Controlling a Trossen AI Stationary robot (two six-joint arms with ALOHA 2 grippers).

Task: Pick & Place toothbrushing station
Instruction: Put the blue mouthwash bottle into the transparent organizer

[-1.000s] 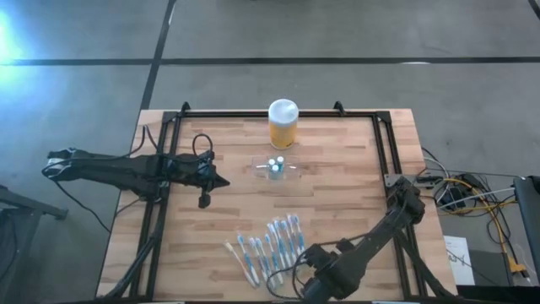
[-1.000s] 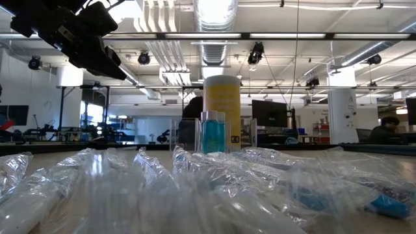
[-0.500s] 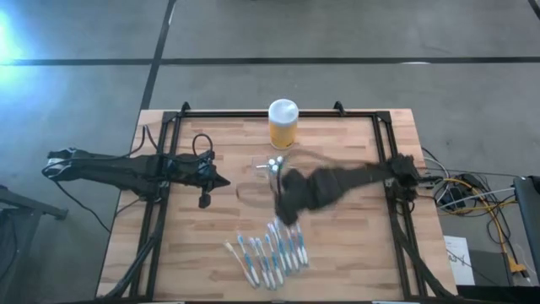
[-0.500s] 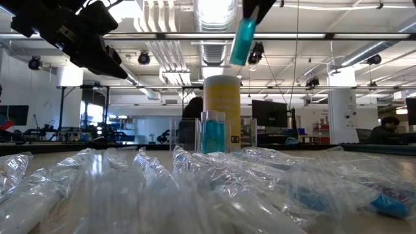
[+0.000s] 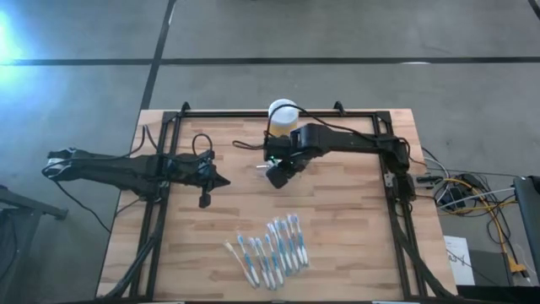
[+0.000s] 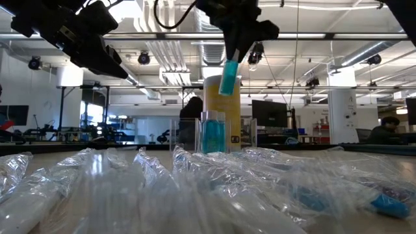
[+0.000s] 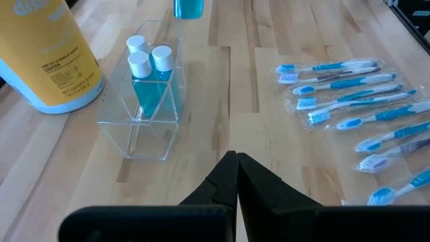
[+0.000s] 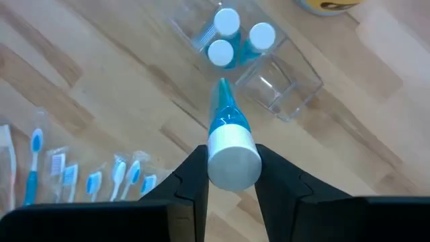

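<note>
High view showed us a pale wooden worktop [image 5: 337, 219] edged by a black frame. The toothbrushing station [image 7: 144, 101], a clear plastic holder with upright slots, stood near the far edge, just beside a yellow jar [image 7: 47, 57]. Three white-capped blue tubes [image 7: 149, 74] stood together in its middle. The right pincer [image 5: 277, 173] hovered above it, clamped on another blue tube [image 8: 228, 138] with a smooth white cap. The left pincer [image 7: 235, 176] waited well apart, fingers pressed together. Wrapped toothbrushes [image 5: 270, 249] lay fanned near the front edge, bare wood between them and the holder.
</note>
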